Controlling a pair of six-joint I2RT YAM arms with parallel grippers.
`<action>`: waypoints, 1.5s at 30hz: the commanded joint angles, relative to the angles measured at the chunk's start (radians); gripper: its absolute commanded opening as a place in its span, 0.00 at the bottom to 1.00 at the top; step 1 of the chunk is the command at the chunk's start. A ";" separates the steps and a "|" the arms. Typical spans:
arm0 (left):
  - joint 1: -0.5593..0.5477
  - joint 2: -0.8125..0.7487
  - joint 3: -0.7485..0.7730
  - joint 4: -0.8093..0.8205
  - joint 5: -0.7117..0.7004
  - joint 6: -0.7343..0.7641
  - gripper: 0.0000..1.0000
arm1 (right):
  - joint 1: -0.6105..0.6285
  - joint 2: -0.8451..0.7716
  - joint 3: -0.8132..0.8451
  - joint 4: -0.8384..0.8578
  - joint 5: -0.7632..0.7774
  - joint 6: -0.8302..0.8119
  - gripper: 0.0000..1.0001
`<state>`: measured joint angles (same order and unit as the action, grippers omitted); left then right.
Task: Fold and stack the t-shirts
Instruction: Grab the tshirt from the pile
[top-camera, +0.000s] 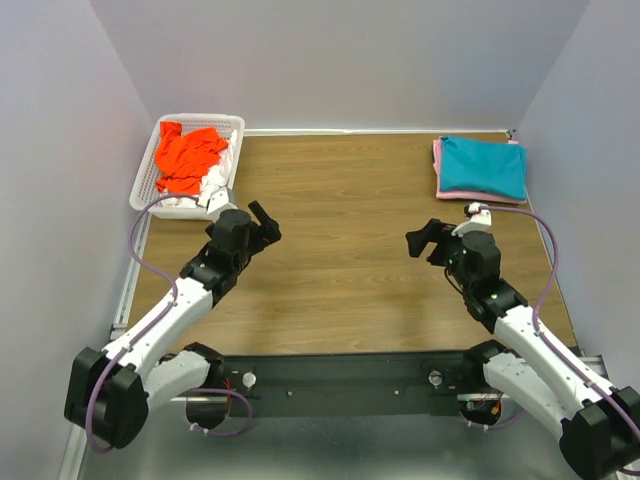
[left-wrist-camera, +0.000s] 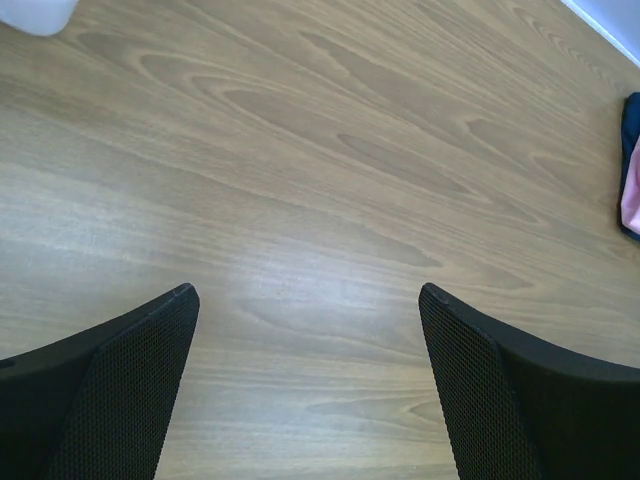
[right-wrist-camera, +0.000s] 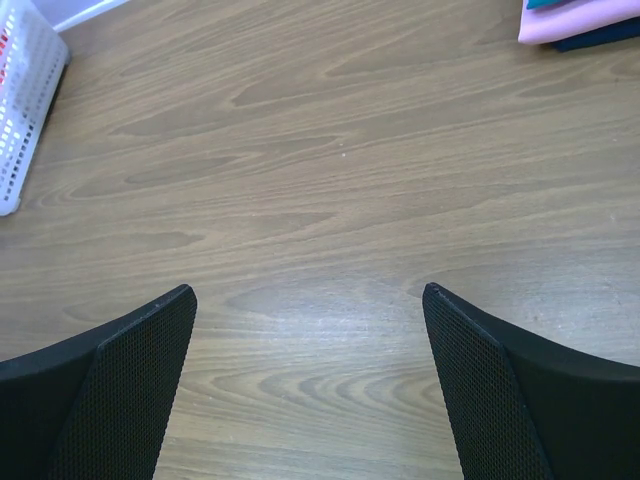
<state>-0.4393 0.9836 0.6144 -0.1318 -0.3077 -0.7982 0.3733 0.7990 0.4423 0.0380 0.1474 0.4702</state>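
1. At the far left corner stands the white mesh basket (top-camera: 143, 190). The orange-red t-shirt (top-camera: 188, 157) lies crumpled in it, on top of what I take to be a white t-shirt (top-camera: 205, 192). Loose and unfolded in the bin, these look like the pile waiting to be done.
2. My left end effector (top-camera: 266, 222) hovers just beside the basket's near corner. Its fingers are spread wide with nothing between them, and the wrist view shows only bare wood in the gap. I judge it is placed here because the basket is within its reach for a pick.
3. The middle of the wooden surface (top-camera: 350, 210) lies between my two arms, which makes it a likely spot to spread a shirt flat.
4. My right end effector (top-camera: 420, 240) mirrors the left. Its jaws stand apart, it holds nothing, and it is poised over the wood and angled inward.
5. At the far right corner the teal t-shirt (top-camera: 483, 167) sits folded, squared up on a pink t-shirt (top-camera: 438, 160) whose edge shows beneath it. This is the finished stack, kept well apart from the basket so that done and undone do not mix.
6. I can read no brand, label or writing on the cloth, the basket or my arms.
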 joint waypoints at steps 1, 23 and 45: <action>0.036 0.087 0.113 -0.034 -0.067 -0.001 0.98 | 0.006 -0.024 0.022 0.019 0.001 -0.016 1.00; 0.539 1.093 1.293 -0.382 0.010 0.212 0.98 | 0.006 0.031 0.033 0.017 0.032 -0.013 1.00; 0.654 1.485 1.693 -0.358 0.090 0.286 0.88 | 0.006 0.105 0.044 0.017 0.043 -0.027 1.00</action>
<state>0.2188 2.4382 2.2719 -0.5041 -0.2481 -0.5385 0.3733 0.9016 0.4557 0.0433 0.1619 0.4519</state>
